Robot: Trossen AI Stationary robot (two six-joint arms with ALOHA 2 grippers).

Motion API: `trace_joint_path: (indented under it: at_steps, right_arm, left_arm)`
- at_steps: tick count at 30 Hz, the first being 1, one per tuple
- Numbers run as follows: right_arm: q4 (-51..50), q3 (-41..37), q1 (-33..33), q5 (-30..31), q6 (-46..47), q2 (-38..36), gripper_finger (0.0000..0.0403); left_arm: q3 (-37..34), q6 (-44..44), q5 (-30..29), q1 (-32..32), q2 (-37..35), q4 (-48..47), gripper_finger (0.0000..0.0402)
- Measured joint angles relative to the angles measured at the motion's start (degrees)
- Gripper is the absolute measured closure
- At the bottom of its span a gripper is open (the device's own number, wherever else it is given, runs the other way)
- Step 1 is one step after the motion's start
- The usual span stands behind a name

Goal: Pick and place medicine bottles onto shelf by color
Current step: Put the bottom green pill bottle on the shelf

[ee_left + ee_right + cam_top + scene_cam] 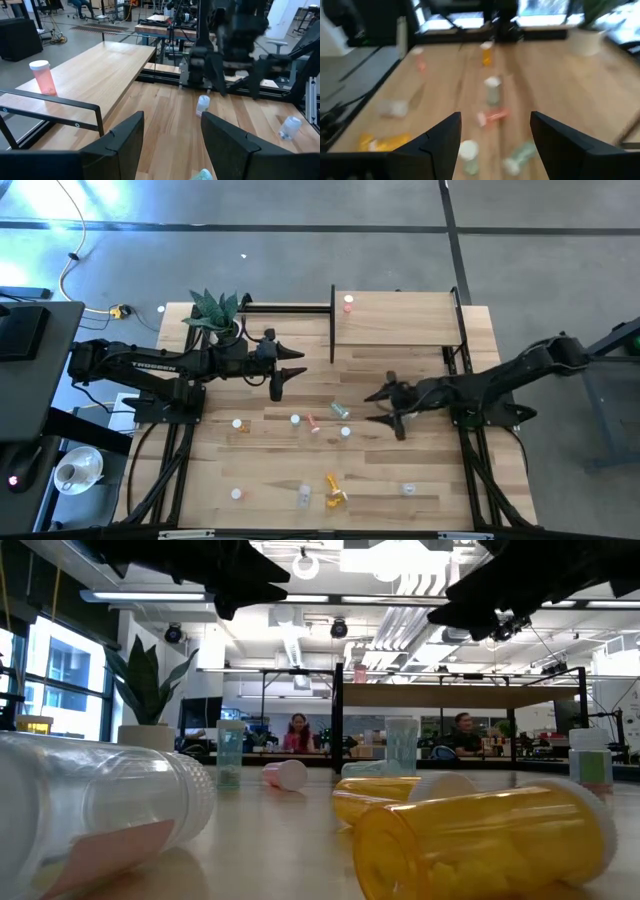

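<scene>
Pink bottle (pixel 348 304): one, upright on the shelf (pixel 400 320), at its left end.
Loose bottles: about eleven countable on the tabletop (pixel 200 470), several lying flat.
Nearest target: green bottle (pixel 340 410) on its side, just left of the right gripper (pixel 385 408).
Right gripper: fingers wide, empty.
Left gripper (pixel 284 370): spread, empty, near the plant (pixel 215 310).

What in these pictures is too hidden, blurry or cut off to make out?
- Low view: both claws are cut off by the top edge.
- Low view: the orange bottle up close hides much of the table behind it.
- Right wrist view: blur hides the bottles' details, such as the pink one lying down.
- High view: the bottle on the shelf is too small to read.
</scene>
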Motion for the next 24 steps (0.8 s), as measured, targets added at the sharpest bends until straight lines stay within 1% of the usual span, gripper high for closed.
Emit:
trace_joint_path:
  at_steps: [4,8,13,20,24]
  right_arm:
    - [0.3,1.8,0.9,-0.6,-0.6,6.5,0.0174]
    - [2.9,3.3,1.9,-0.6,-1.3,12.6,0.0174]
    - [10.0,3.4,2.7,-0.6,-1.8,19.9,0.0174]
    - [18.7,3.4,2.6,-0.6,-2.2,27.2,0.0174]
    - [21.3,3.4,2.6,-0.6,-2.1,30.2,0.0174]
  left_arm:
    - [0.0,0.7,0.0,0.0,0.0,-0.1,0.0213]
    - [0.0,0.6,-0.1,0.0,0.0,-0.3,0.0213]
    - [0.0,0.6,-0.2,0.0,0.0,-0.3,0.0213]
    - [0.0,0.6,-0.2,0.0,0.0,-0.5,0.0213]
    - [0.0,1.1,-0.2,0.0,0.0,-1.1,0.0213]
